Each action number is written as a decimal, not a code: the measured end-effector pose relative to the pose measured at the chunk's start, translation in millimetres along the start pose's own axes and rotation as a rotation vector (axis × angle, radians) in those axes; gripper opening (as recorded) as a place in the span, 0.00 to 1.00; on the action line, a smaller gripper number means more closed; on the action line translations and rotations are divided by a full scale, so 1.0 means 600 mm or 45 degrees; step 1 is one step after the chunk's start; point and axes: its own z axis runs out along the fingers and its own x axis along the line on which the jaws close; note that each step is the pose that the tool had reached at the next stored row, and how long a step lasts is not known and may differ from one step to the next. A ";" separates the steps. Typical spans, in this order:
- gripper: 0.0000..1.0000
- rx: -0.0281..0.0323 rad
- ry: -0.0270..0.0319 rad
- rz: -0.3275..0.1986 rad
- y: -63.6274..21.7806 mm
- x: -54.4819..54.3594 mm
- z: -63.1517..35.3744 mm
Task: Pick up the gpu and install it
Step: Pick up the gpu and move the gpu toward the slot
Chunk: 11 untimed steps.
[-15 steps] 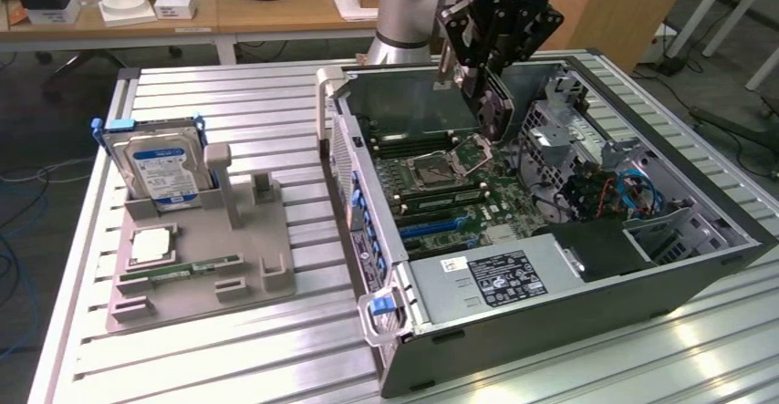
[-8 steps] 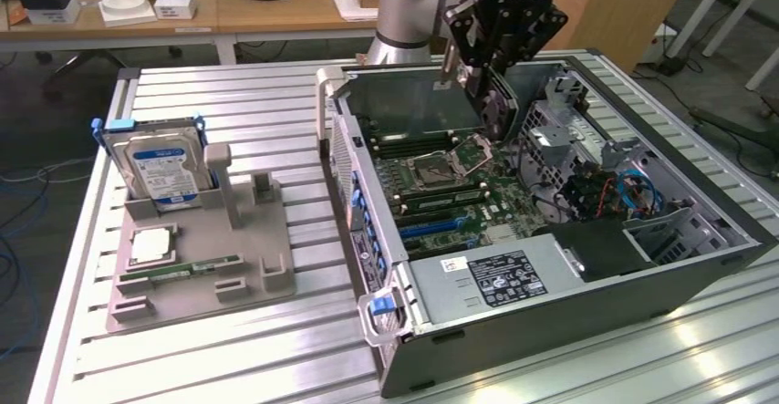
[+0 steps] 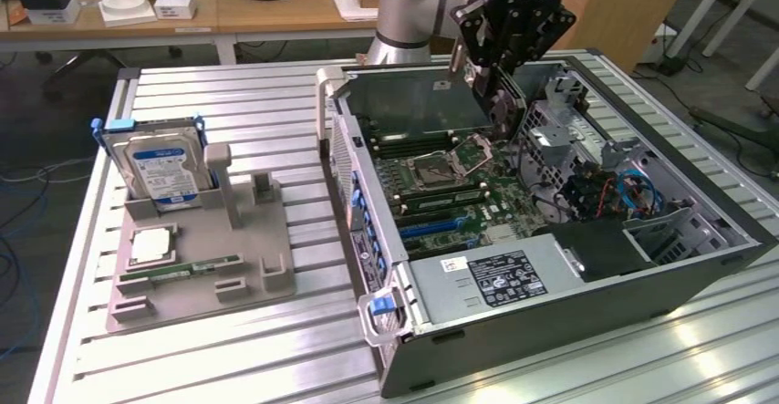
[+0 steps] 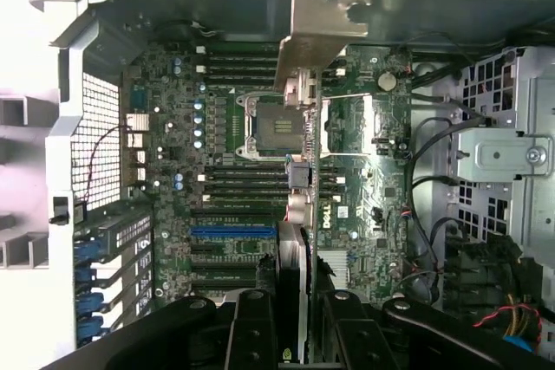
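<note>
– End effector (image 3: 490, 76) status at this entry?
– Part-closed, fingers clamped on one end of the thin, flat, dark rectangular gpu (image 3: 408, 101).
– Card location?
– Held inside the open black tower case (image 3: 681, 267), which lay on the slatted metal counter (image 3: 219, 349), over the green motherboard (image 3: 487, 185). Silvery metal bracket (image 4: 316, 32) sat at the end away from the fingers. Contact with the board could not be told.
</note>
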 end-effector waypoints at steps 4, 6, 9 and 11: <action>0.27 -0.0001 -0.0001 0.000 0.000 -0.004 0.000; 0.27 0.0002 0.0001 0.000 0.000 -0.010 0.001; 0.27 0.0000 0.0000 0.000 0.000 -0.011 0.001; 0.27 0.0000 0.0000 0.000 0.000 -0.011 0.001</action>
